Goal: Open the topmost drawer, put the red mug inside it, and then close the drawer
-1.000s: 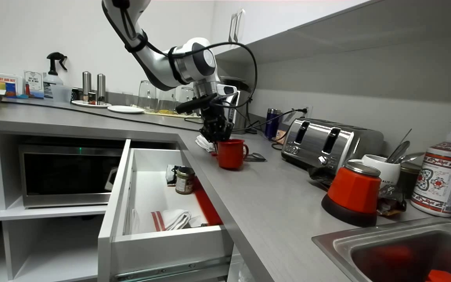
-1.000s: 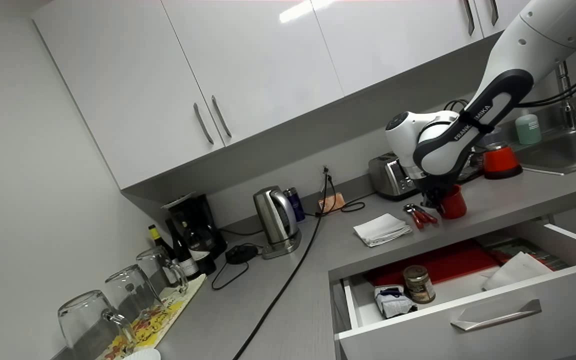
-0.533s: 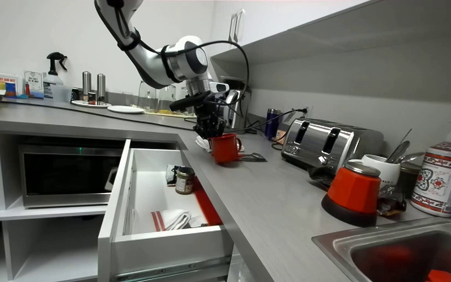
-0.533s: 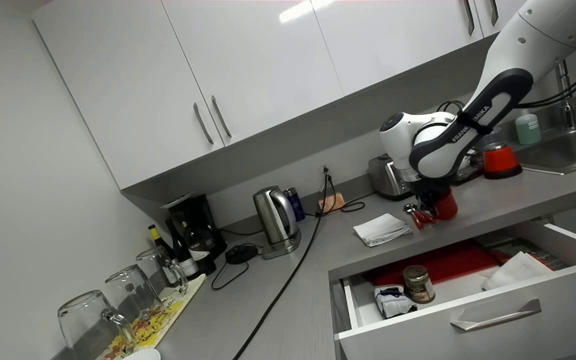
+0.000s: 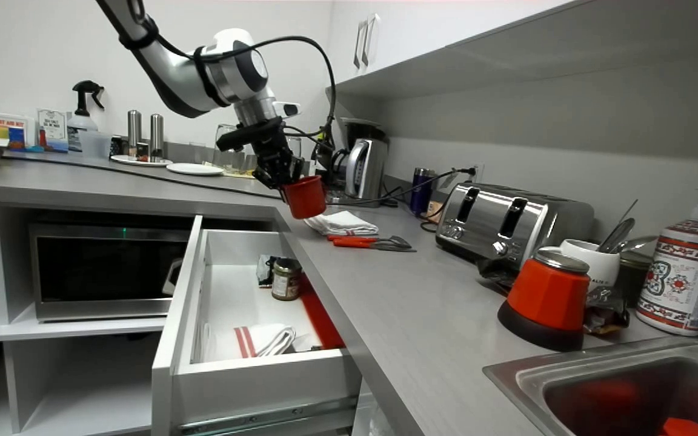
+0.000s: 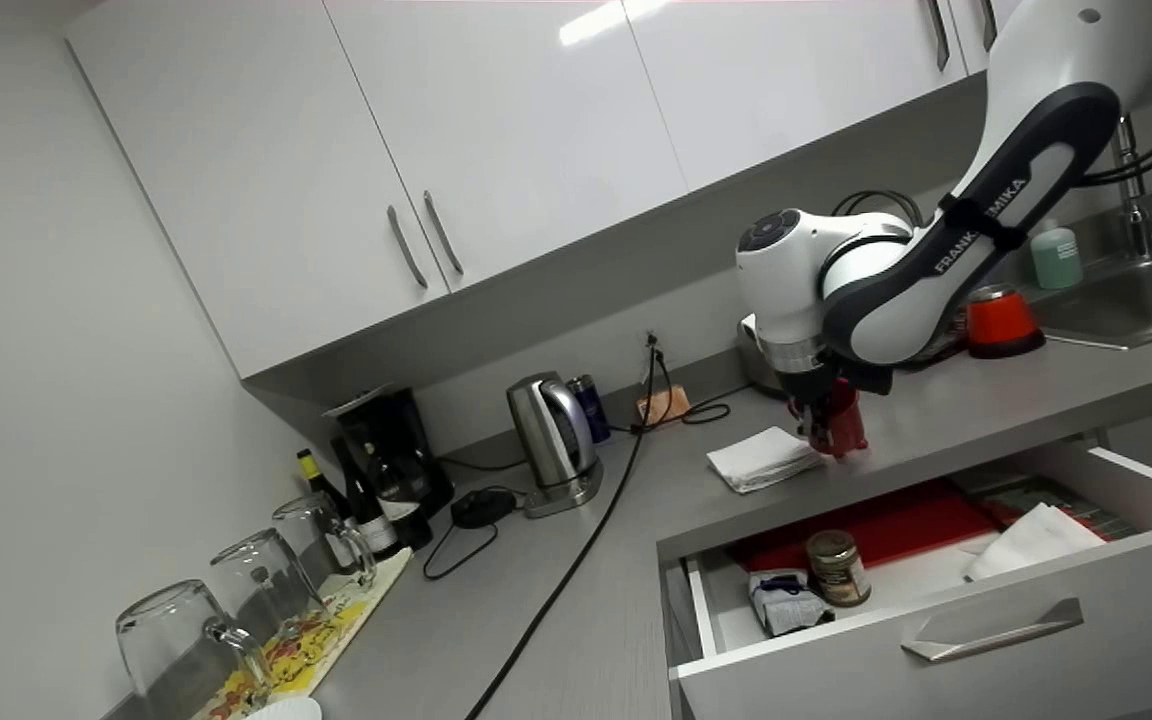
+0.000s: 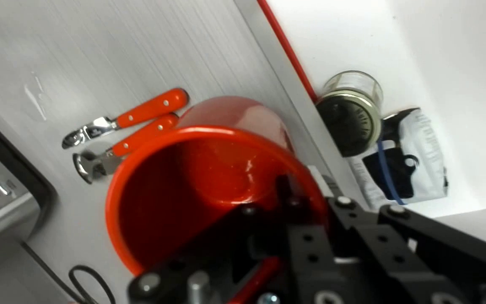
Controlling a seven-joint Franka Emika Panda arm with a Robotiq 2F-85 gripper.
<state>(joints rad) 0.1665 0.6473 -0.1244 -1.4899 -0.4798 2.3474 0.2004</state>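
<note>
Wrist view: pincer [image 7: 310,197] hides part of mug [image 7: 211,179]; toaster [image 7: 9,209], left of pincer, cut off. In an exterior view we can't read jar label [image 6: 842,578] below pincer.

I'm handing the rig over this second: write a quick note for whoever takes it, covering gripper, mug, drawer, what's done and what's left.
Gripper: shut on the red mug.
Mug: tilted, held off the counter near the edge by the topmost drawer; not in it yet.
Drawer: open, with a lidded jar and a red-striped cloth among the things inside.
Done: drawer open, mug picked up.
Left: put mug inside, release, close drawer.
</note>
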